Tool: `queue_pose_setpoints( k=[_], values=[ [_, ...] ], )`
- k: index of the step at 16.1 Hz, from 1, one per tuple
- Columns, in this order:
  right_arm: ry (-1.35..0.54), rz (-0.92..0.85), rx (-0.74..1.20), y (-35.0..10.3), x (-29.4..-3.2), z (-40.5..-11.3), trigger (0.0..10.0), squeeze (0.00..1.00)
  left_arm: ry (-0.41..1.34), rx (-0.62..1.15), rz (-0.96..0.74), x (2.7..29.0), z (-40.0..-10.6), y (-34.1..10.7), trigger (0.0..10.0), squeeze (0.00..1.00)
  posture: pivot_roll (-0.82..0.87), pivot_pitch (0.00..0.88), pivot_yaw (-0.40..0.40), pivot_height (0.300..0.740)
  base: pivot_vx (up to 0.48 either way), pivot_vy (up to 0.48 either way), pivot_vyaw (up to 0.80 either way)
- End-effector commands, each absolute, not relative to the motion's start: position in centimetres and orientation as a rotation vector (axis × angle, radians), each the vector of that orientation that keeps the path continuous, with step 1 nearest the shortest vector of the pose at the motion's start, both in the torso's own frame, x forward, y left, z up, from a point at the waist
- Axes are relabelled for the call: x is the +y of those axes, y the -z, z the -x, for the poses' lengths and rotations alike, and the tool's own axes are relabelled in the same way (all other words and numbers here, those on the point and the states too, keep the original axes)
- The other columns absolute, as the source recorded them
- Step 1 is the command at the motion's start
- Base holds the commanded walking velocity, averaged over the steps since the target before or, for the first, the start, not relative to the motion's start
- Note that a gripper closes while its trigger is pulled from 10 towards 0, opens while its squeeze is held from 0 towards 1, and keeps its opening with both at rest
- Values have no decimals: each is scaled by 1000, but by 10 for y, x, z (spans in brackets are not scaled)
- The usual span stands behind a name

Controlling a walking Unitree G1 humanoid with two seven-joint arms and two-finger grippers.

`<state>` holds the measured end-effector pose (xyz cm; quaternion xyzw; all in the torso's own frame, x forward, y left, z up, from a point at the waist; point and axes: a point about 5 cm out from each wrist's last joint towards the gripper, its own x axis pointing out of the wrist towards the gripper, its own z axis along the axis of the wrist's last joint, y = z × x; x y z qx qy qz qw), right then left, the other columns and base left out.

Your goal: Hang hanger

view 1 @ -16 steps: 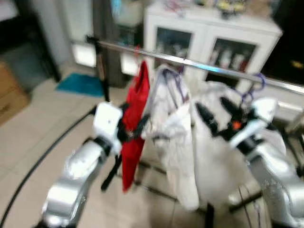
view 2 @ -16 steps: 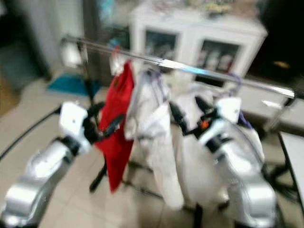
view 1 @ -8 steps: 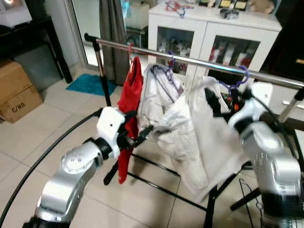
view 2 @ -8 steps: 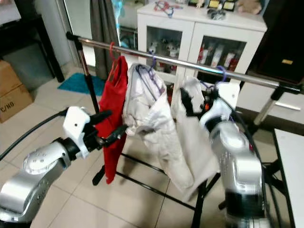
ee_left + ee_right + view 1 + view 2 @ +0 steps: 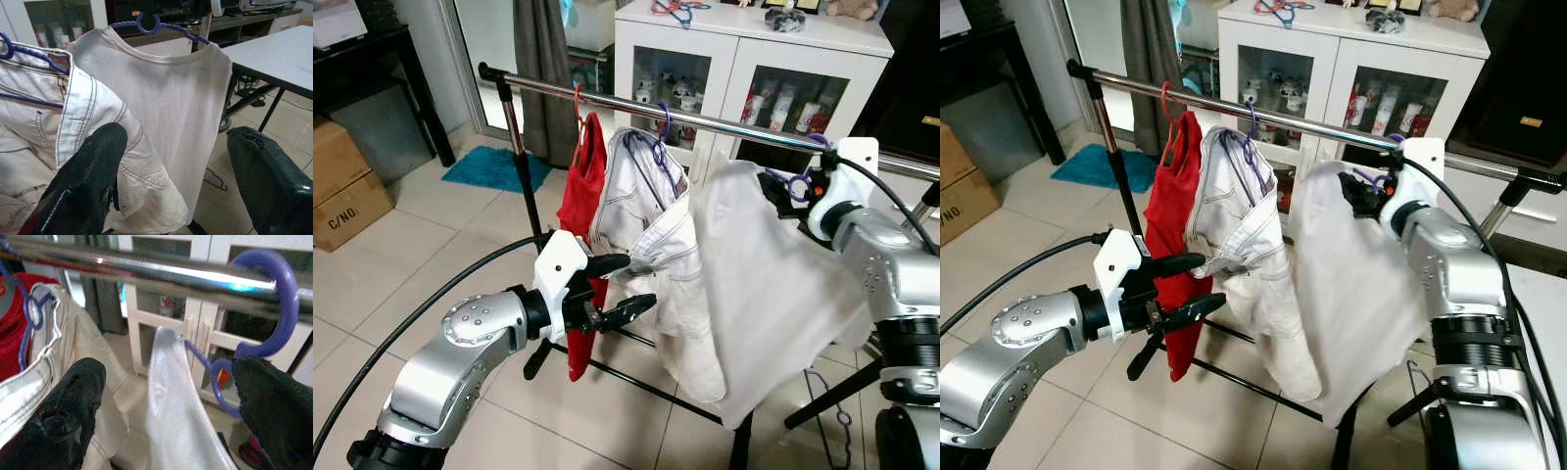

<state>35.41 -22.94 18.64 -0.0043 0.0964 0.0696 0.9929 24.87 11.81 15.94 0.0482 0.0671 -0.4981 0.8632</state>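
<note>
The purple hanger (image 5: pixel 274 303) carrying the white T-shirt (image 5: pixel 773 294) is hooking over the steel rail (image 5: pixel 724 122), to the right of the white jeans (image 5: pixel 651 215) and red top (image 5: pixel 579 196) already on that rail. My right gripper (image 5: pixel 161 406) is hovering just under the rail at the hanger's neck, fingers spread and gripping nothing. My left gripper (image 5: pixel 622 289) is waiting well below the rail beside the jeans, fingers parted and empty. The risk I am judging: pulling my right arm back could snag the shirt or the hook and drag the hanger off the rail.
</note>
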Motion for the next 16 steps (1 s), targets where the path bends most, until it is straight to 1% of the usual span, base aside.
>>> queue_pose_setpoints(
  k=[1, 3, 4, 7, 9, 13, 16],
  values=[
    [-147, 8, 206, -190, -233, -354, 10000, 1000, 1066, 130, -109, 116, -249, -164, 10000, 0, 76, 0, -19, 740, 0, 0, 0],
    [-146, 9, 221, -190, -240, -352, 10000, 1000, 1075, 132, -106, 117, -250, -164, 10000, 0, 68, 0, -10, 740, 0, 0, 0],
    [-140, 32, 263, -189, -251, -354, 10000, 0, 1100, 139, -110, 116, -251, -165, 10000, 0, 65, 0, -3, 740, 0, 0, 0],
    [-195, 33, 298, -190, -254, -353, 10000, 0, 1112, 137, -118, 117, -252, -166, 10000, 0, 71, 0, -6, 740, 0, 0, 0],
    [-264, 73, 316, -189, -254, -352, 10000, 0, 1110, 136, -123, 118, -253, -167, 10000, 0, 71, 0, -6, 740, 0, 0, 0],
    [-264, 72, 281, -187, -259, -366, 10000, 0, 1137, 135, -125, 117, -253, -167, 10000, 0, 78, 0, 0, 740, 0, 0, 0],
    [-234, 83, 329, -180, -263, -373, 10000, 0, 1150, 135, -127, 115, -254, -168, 10000, 0, 80, 0, 11, 740, 0, 0, 0]
  ],
)
